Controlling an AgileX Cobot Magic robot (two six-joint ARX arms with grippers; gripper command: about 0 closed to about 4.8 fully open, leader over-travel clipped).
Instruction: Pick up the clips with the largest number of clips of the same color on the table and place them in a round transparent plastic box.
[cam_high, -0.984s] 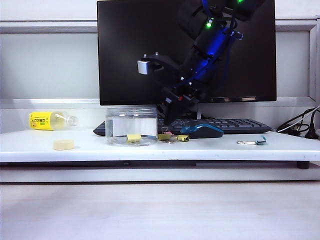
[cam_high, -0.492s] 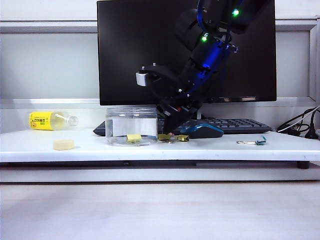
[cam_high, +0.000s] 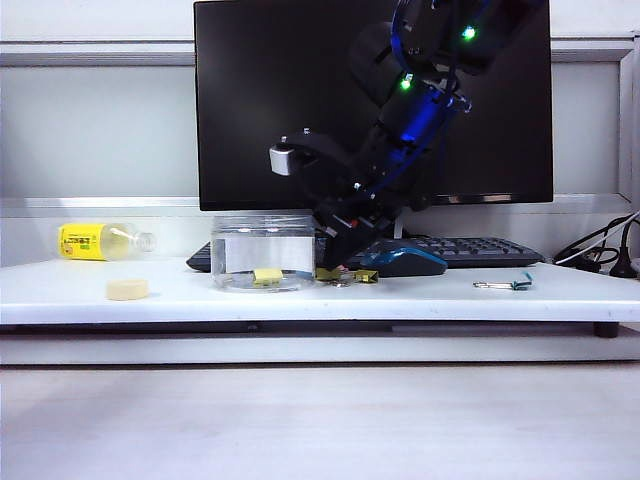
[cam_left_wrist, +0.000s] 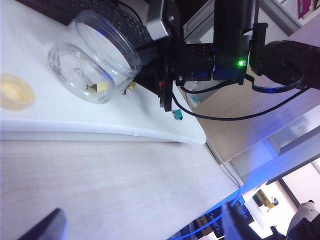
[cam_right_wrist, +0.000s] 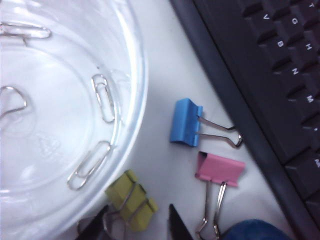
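The round transparent plastic box (cam_high: 263, 252) stands mid-table with one yellow clip (cam_high: 267, 275) on its floor. Two more yellow clips (cam_high: 328, 273) lie just right of it. My right gripper (cam_high: 337, 265) is down beside the box over those clips. In the right wrist view its open gripper (cam_right_wrist: 135, 222) straddles a yellow clip (cam_right_wrist: 131, 200) lying against the box wall (cam_right_wrist: 135, 100), with a gap beside the far fingertip (cam_right_wrist: 177, 226). My left gripper (cam_left_wrist: 142, 230) stands wide open over bare wood, far from the box (cam_left_wrist: 95, 55), and does not show in the exterior view.
A blue clip (cam_right_wrist: 186, 128) and a pink clip (cam_right_wrist: 220, 170) lie between the box and the keyboard (cam_right_wrist: 270, 75). The mouse (cam_high: 405, 262) sits right of the gripper, with a teal clip (cam_high: 515, 285) farther right. A yellow-labelled bottle (cam_high: 100, 241) and a cream disc (cam_high: 127, 289) lie left. Paper clips lie in the box.
My right arm has come down and slightly left, bringing its gripper lower over the yellow clips beside the box. The clips and box have not moved.
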